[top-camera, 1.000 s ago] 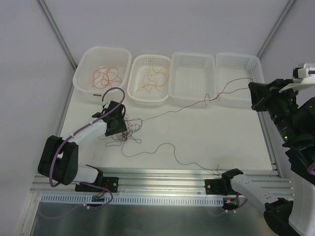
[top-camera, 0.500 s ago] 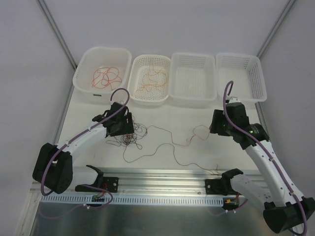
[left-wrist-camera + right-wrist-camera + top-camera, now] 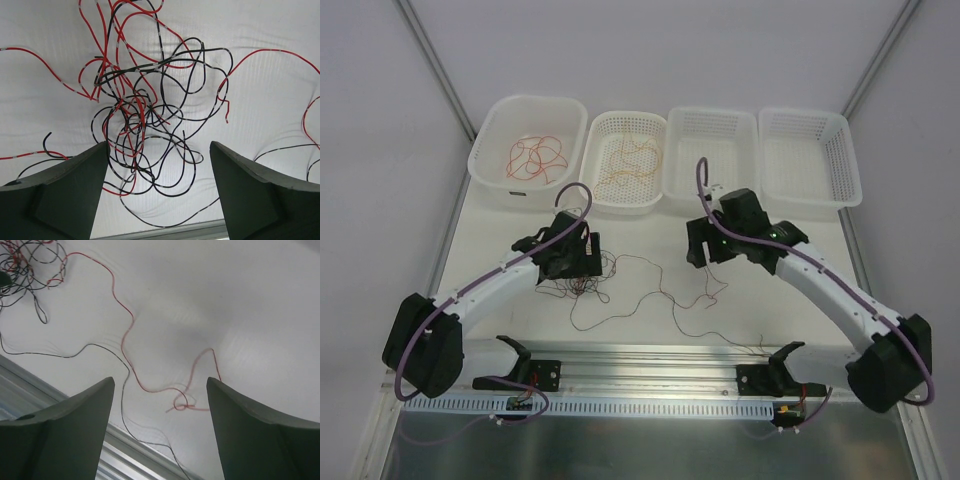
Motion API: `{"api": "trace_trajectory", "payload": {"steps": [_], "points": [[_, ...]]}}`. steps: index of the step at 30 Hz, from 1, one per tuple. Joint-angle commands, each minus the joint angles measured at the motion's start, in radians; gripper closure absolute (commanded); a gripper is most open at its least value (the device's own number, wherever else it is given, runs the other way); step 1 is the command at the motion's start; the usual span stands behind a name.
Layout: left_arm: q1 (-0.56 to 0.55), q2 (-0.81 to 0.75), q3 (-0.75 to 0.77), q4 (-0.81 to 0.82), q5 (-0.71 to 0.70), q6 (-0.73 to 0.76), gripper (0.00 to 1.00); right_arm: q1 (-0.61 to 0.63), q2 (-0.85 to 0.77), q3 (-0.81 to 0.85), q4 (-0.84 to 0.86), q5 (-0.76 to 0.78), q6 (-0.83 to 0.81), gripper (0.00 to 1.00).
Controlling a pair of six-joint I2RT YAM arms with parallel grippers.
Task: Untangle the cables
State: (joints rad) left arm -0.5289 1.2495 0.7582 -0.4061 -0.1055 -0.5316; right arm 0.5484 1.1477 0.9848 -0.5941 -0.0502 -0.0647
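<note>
thin red and black cables: smooth, glossy | white tabletop: matt | white perforated baskets: plastic | grey rail: ribbed metal

Free room: I see bare surface between the tools on the far side. Obstacles: cable tangle under the left tool, with loose strands crossing to the right tool. Four baskets line the far edge, and a rail bounds the near edge.
</note>
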Motion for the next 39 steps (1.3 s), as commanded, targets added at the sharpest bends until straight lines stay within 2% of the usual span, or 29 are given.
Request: {"api": "trace_trajectory", "payload": {"steps": [1, 7, 14, 17, 20, 21, 23, 24, 25, 32, 39], "points": [[0.001, -0.007, -0.003, 0.004, -0.04, -0.014, 0.18, 0.048, 0.162, 0.086, 0.174, -0.163, -0.11, 0.22], [0.001, 0.042, -0.005, 0.03, -0.059, -0.062, 0.18, 0.091, 0.45, 0.212, 0.254, -0.244, -0.144, 0.24], [0.001, 0.122, -0.007, 0.073, -0.042, -0.073, 0.18, 0.119, 0.651, 0.258, 0.31, -0.296, -0.13, 0.31], [0.0, 0.157, -0.003, 0.081, -0.039, -0.074, 0.18, 0.124, 0.687, 0.259, 0.326, -0.31, -0.124, 0.36], [0.001, 0.186, 0.0, 0.085, -0.031, -0.074, 0.19, 0.125, 0.718, 0.261, 0.333, -0.332, -0.124, 0.49], [0.0, 0.192, 0.003, 0.087, -0.031, -0.076, 0.19, 0.125, 0.721, 0.259, 0.338, -0.335, -0.126, 0.62], [0.001, 0.209, 0.006, 0.089, -0.03, -0.074, 0.19, 0.128, 0.705, 0.253, 0.341, -0.333, -0.127, 0.79], [0.0, 0.214, 0.007, 0.089, -0.031, -0.073, 0.19, 0.128, 0.667, 0.249, 0.347, -0.335, -0.124, 0.92], [0.0, 0.22, 0.009, 0.087, -0.031, -0.071, 0.19, 0.13, 0.643, 0.244, 0.352, -0.335, -0.118, 0.97], [0.001, 0.225, -0.017, 0.085, -0.034, -0.079, 0.2, 0.107, 0.33, 0.242, 0.31, -0.198, -0.058, 0.99], [0.026, 0.197, -0.053, 0.081, -0.036, -0.085, 0.22, -0.034, -0.008, 0.288, 0.192, -0.116, 0.029, 0.99]]}}
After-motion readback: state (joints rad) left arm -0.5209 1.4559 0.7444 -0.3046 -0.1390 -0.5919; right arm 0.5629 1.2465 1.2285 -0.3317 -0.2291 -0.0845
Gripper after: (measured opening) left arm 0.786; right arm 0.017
